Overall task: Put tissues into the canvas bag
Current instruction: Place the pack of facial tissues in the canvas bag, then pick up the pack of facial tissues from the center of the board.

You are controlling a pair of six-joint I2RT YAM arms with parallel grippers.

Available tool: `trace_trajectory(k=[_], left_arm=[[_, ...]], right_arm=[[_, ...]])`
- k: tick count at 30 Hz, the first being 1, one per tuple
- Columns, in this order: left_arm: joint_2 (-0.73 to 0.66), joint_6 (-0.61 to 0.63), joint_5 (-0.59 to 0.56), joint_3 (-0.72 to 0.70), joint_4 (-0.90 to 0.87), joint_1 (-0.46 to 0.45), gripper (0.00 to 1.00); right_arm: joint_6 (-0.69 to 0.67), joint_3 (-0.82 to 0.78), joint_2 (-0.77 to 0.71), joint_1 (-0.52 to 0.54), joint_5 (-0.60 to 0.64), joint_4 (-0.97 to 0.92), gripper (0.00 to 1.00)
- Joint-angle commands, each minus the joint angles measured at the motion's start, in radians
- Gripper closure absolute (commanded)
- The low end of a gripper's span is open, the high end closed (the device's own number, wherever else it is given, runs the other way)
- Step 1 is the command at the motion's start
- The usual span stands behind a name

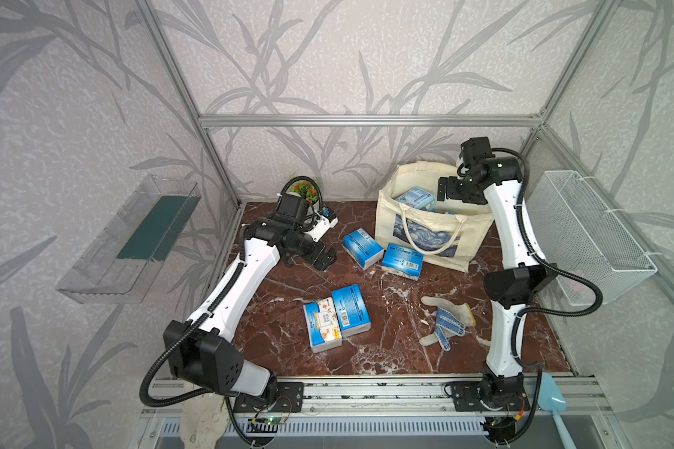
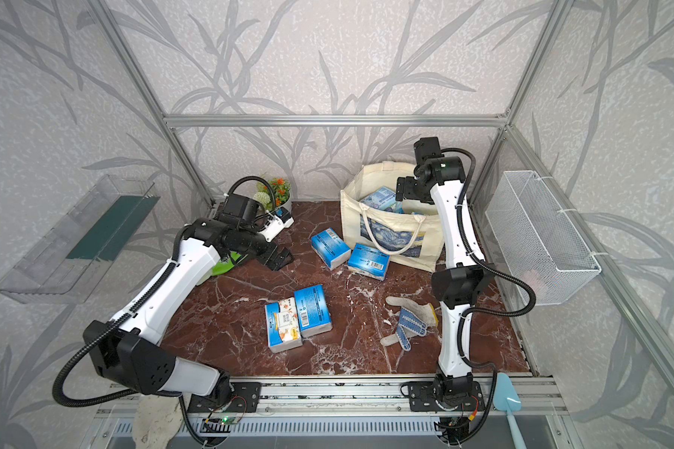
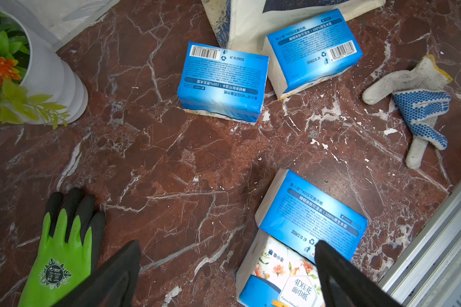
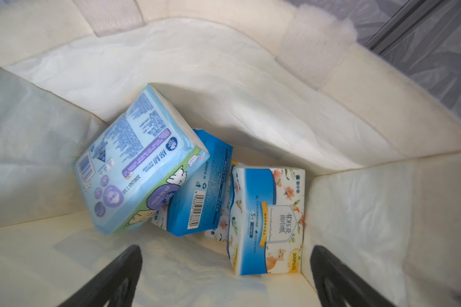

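- The tissues: at least three packs lie inside the canvas bag [image 1: 471,241], which stands right of centre in both top views. The paler blue pack [image 4: 141,164] leans on a darker blue pack [image 4: 197,191], and a floral pack [image 4: 266,220] stands beside them. Whether more lie underneath I cannot tell.
- Four are left on the marble table [image 1: 288,283]. The upper pair [image 1: 402,261] sits at the bag's foot, and the lower pair [image 1: 337,318] lies side by side below centre.
- By this count the job looks about half done, with four pick-ups to go.
- The right gripper [image 4: 226,249] hangs over the bag's mouth on a steeply raised arm. Its jaws are spread wide and hold nothing.
- The left gripper [image 3: 225,249] sits high over the table left of centre, forearm slanting up from lower left. Its jaws are also wide apart and empty.
- The dotted glove [image 1: 446,322], lower right, is not part of the task.
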Motion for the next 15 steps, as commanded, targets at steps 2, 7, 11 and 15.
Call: trace_trajectory(k=[2, 7, 11, 15], left_arm=[[-0.041, 0.051, 0.043, -0.013, -0.065, 0.003, 0.01], [-0.067, 0.050, 0.011, -0.033, -0.075, 0.004, 0.01], [-0.089, 0.017, 0.028, -0.077, -0.057, 0.004, 0.01], [-0.097, 0.034, -0.002, -0.107, -0.054, 0.004, 0.01]], right_arm=[[-0.014, -0.019, -0.100, -0.007, -0.013, 0.116, 0.01], [-0.008, 0.000, -0.120, -0.009, -0.047, 0.149, 0.01], [-0.007, -0.039, -0.160, -0.009, -0.030, 0.188, 0.01], [-0.015, -0.055, -0.206, -0.010, -0.038, 0.222, 0.01]])
